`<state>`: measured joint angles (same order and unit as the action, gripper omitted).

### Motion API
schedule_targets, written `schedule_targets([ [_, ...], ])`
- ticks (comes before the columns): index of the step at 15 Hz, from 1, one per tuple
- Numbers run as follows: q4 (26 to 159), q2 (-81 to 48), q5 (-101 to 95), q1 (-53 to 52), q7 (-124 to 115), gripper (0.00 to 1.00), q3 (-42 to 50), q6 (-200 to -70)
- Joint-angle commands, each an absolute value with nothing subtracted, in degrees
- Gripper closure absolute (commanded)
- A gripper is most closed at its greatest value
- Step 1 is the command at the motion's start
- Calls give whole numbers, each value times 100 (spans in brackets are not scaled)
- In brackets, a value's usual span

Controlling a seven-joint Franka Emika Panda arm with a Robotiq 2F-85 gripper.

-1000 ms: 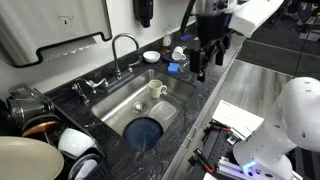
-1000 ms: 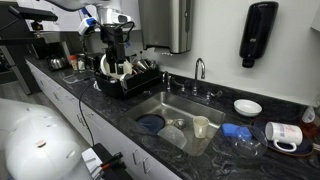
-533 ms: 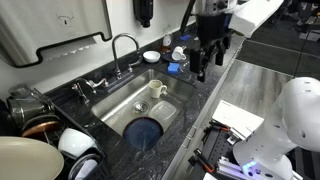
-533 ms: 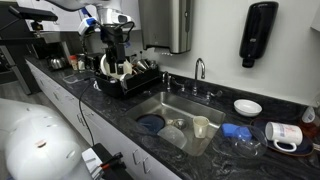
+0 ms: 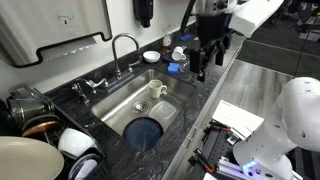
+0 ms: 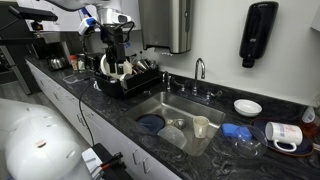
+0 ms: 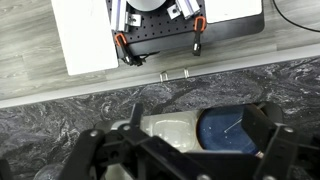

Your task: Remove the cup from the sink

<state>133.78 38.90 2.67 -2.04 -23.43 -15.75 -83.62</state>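
The cup is a small cream-white mug standing upright in the sink, at the end away from the dish rack; it also shows in an exterior view. My gripper hangs high in the air over the sink's front edge, well above the cup and touching nothing. It also shows in an exterior view. In the wrist view the gripper is open and empty, its dark fingers spread wide over the basin. The cup does not show in the wrist view.
A blue plate and a clear container lie in the sink. The curved faucet stands behind it. A dish rack with big white bowls is at one end. A blue sponge, a white dish and a white mug sit on the counter at the other.
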Motion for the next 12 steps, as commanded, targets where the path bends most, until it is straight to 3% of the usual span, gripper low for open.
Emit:
schedule_targets([
  [1,13367,3876,245,-256,-2369,0,-1536,-8353],
  [9,13420,3663,127,-265,-2249,0,-1565,-8614],
  [12,13556,3606,-64,-242,-2275,0,-1561,-9323],
])
